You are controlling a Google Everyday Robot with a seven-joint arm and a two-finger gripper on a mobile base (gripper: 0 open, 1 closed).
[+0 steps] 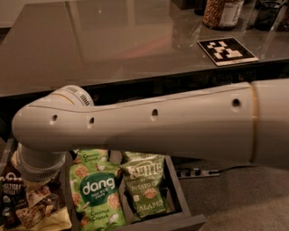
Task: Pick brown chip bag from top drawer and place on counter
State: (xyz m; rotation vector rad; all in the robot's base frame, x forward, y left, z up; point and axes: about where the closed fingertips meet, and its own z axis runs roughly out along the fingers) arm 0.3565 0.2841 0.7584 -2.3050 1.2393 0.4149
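The brown chip bag (pixel 30 208) hangs from my gripper above the left end of the open top drawer (pixel 177 195), at the bottom left of the camera view. My arm runs across the middle of the view from the right, and its wrist turns down at the left. My gripper (pixel 43 186) hangs below that wrist, right over the top of the brown bag and mostly hidden by the wrist. The glossy counter (pixel 113 40) fills the upper part of the view, above the drawer.
A green dang bag (pixel 97 191) and a green Kettle jalapeno bag (pixel 146 187) lie in the drawer to the right of the brown bag. A black-and-white marker tag (pixel 227 50) and a jar (pixel 221 12) stand at the counter's far right. A power strip (pixel 198 173) lies on the floor.
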